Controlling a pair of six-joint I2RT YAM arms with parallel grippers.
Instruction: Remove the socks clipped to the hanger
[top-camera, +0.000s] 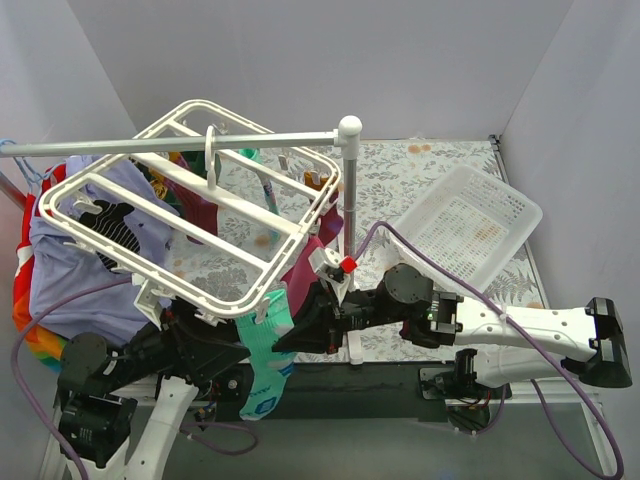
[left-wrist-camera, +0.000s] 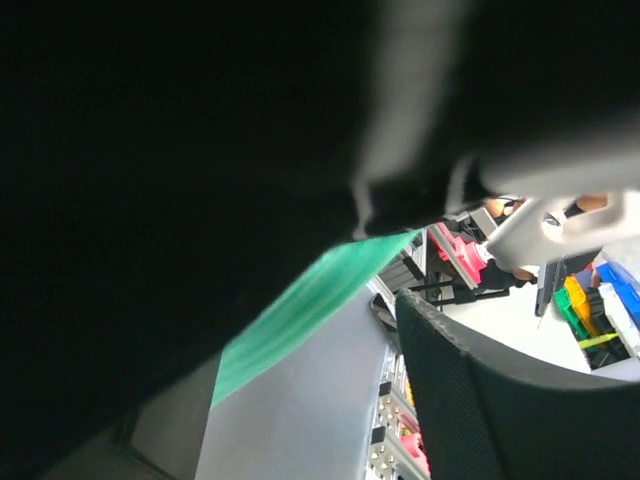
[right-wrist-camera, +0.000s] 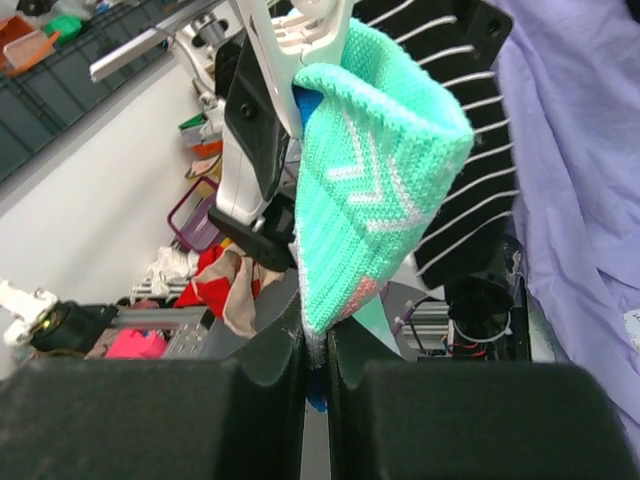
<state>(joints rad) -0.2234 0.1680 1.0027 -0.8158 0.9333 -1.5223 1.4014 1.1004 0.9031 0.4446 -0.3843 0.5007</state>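
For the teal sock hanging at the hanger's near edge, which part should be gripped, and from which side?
Grip the teal sock about midway down, on its side edge, below the white clip pinching its top. Come from the right arm's side, fingers across the flat fabric: it hangs limp, so a downward pull should slip it free. The right gripper appears shut there.

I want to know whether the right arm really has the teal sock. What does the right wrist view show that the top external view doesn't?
Only the right wrist view: the right gripper pinched on the side edge of the teal sock, and a white clip biting the sock's top.
Only the top external view: the whole hanger, the grey rail, the white basket and both arms.
Both: the teal sock hanging from the frame, with the lavender shirt beside it.
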